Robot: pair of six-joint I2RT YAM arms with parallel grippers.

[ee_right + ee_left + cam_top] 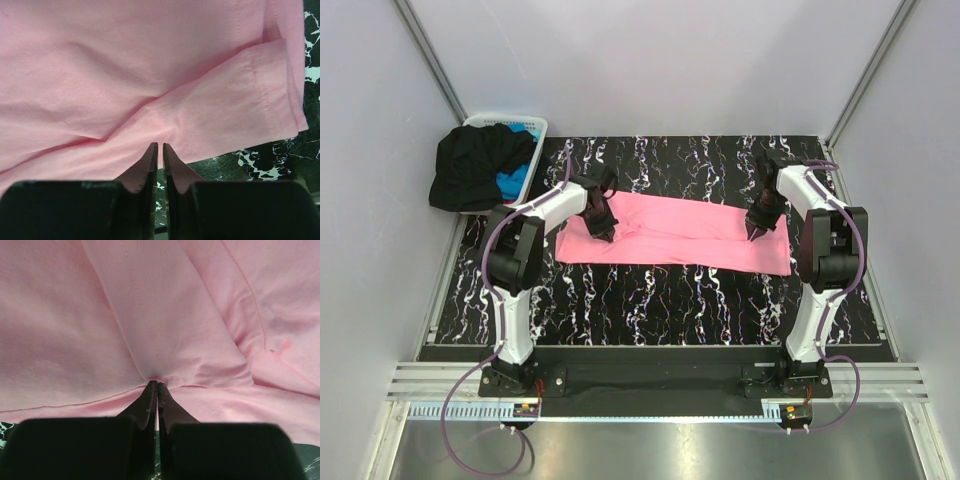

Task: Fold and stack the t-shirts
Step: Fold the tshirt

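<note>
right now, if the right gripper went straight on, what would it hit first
The pink t-shirt; the right gripper seems to hover just above its cloth, with the table probably just beneath.

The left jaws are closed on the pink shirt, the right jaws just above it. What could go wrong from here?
1. The left jaws pinch only a small pucker of the bright pink cloth t-shirt beside a stitched seam; they may hold just the top layer, so lifting could undo the fold.
2. The right jaws bite right at the shirt's edge; that thin hold might slip.
</note>
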